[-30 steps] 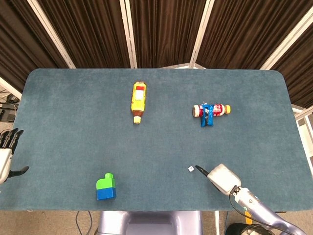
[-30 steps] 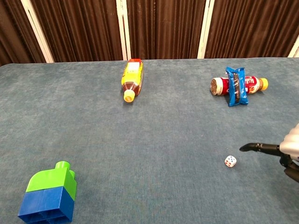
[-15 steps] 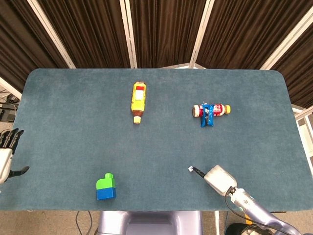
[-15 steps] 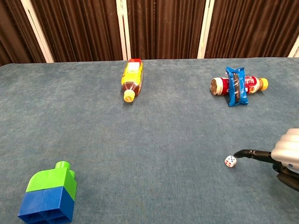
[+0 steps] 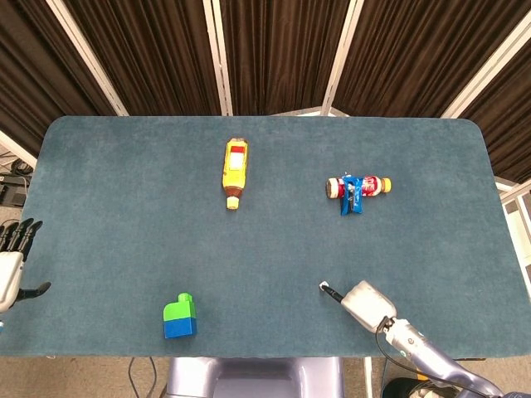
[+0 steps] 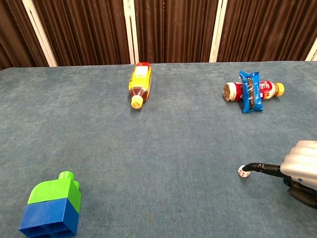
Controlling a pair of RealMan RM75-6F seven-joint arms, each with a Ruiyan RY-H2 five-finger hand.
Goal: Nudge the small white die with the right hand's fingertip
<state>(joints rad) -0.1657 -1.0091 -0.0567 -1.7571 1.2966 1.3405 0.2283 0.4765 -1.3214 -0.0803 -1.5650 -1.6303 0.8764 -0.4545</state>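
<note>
The table looks the same as it did a second ago: the yellow bottle lies on its side near the far middle, and the red bottle with the blue packet across it lies off to the far right. The green and blue block sits at the near left. None of them has shifted.

What has moved is the right robot hand. A second ago its outstretched fingertip stood a little apart from the die; now the arm has slid in leftward along the near edge and the tip is touching the small white die. The other fingers look curled under the palm, so the robot hand is closed around nothing, with only that one finger pointing out.

The die lies at the near right of the table, well apart from everything else. In the chest view it seems not to have shifted and is now partly hidden behind the fingertip, so I'd judge the nudge is yet to be made.

The left robot hand hangs off the table's left edge with its fingers spread, holding nothing, as before.
</note>
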